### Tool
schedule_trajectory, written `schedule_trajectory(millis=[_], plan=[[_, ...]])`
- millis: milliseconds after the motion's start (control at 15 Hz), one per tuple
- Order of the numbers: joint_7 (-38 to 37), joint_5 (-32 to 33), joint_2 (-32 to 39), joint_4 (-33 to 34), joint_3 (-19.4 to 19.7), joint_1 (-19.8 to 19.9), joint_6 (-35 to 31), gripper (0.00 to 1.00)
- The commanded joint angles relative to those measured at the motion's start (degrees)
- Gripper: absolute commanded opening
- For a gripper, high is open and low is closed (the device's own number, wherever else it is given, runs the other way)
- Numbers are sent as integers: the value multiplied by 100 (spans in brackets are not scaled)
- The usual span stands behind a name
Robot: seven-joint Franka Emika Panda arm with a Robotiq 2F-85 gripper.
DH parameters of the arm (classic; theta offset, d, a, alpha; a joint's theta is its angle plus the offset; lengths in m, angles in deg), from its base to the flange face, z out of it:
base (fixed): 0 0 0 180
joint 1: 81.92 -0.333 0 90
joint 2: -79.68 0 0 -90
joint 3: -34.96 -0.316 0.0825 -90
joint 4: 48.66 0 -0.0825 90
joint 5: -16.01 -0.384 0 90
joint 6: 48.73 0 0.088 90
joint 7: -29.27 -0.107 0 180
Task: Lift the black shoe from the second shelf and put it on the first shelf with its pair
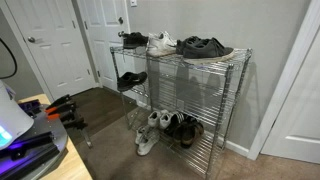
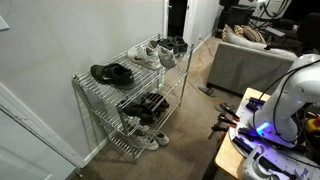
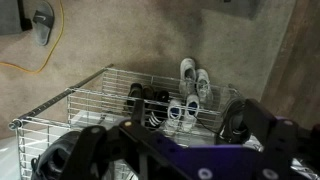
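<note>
The black shoe (image 1: 132, 79) lies on the second shelf (image 1: 150, 92), at the end of the rack nearest the door. Its pair (image 1: 131, 40) sits directly above it on the first shelf (image 1: 176, 57), at the same end. My gripper (image 1: 66, 108) is open and empty. It hangs high, right above the rack, and shows in the second exterior view (image 2: 222, 122). In the wrist view my gripper (image 3: 165, 150) has its two dark fingers spread wide, with the wire rack beyond them. A dark shoe (image 3: 235, 122) shows by one finger.
White sneakers (image 1: 160, 43) and bulky dark grey sneakers (image 1: 204, 47) share the top tier. More shoes (image 1: 165, 128) crowd the bottom tier. White doors (image 1: 55, 45) stand beside the rack. A grey sofa (image 2: 250, 60) and a wooden table edge (image 1: 40, 140) are near my arm.
</note>
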Motion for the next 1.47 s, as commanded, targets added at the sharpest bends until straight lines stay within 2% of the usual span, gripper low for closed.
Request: schedule_trajectory(millis=[0, 400, 467, 667, 1000, 1400], plan=[[-15, 13, 5, 11, 25, -35, 11, 100], [-15, 13, 5, 11, 25, -35, 11, 100], [-194, 68, 53, 25, -88, -29, -85, 100], [-756, -48, 366, -177, -400, -122, -743, 100], [-1987, 0, 1491, -418, -1020, -314, -2057, 100], [-3485, 236, 2768, -307, -1393, -482, -3366, 100]])
